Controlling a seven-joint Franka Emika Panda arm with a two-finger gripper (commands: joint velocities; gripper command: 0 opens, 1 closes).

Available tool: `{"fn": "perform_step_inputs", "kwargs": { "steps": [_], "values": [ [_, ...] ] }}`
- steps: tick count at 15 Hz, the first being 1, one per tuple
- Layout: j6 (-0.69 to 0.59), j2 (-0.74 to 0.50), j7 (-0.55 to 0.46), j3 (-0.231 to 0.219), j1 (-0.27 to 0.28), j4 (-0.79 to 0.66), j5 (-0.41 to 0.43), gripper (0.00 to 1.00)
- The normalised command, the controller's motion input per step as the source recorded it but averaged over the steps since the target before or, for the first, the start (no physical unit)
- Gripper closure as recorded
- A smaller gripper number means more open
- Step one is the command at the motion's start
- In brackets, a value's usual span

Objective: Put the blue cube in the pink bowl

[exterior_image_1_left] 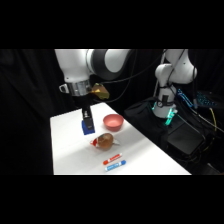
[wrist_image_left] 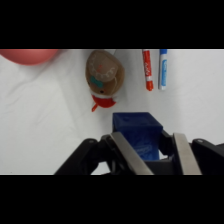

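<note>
Gripper (wrist_image_left: 150, 152) of mine was clamped on the blue cube (wrist_image_left: 136, 134), one finger (wrist_image_left: 129, 154) on its left side, the other on its right side, per wrist view. Side view showed the cube (exterior_image_1_left: 88, 125) lifted clear of the white table (exterior_image_1_left: 70, 150), hanging under my wrist w/ nothing touching it from below.

Pink bowl (exterior_image_1_left: 113, 121) sat on the table just beside the cube, toward the arm's base, upright, apart from it. In wrist view only a slice of the bowl (wrist_image_left: 29, 55) showed at the top left corner.

Nearest other thing was a brown-tan rounded toy w/ red bits (exterior_image_1_left: 104, 141), lying on the table just below the cube & bowl in side view; wrist view had it (wrist_image_left: 103, 76) right ahead of the cube.

Past the toy lay a red marker (exterior_image_1_left: 112, 159) & a blue-and-white marker (exterior_image_1_left: 115, 166), side by side, approx parallel, near the table's front edge. Wrist view: red (wrist_image_left: 147, 69) next to blue (wrist_image_left: 163, 68), both beside the toy, not touching it.
</note>
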Motion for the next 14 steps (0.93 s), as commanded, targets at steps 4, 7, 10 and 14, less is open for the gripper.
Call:
{"fn": "perform_step_inputs", "kwargs": {
  "steps": [4,7,10,14],
  "values": [
    [0.45,-0.66,-0.12,-0.038,-0.082,-0.91,-0.006,0.71],
    [0.43,-0.59,-0.17,-0.058,-0.127,-0.82,0.079,0.71],
    [0.34,-0.56,-0.16,-0.065,-0.115,-0.7,0.073,0.71],
    [0.2,-0.55,-0.15,-0.071,-0.109,-0.57,0.06,0.71]
  ]
}}
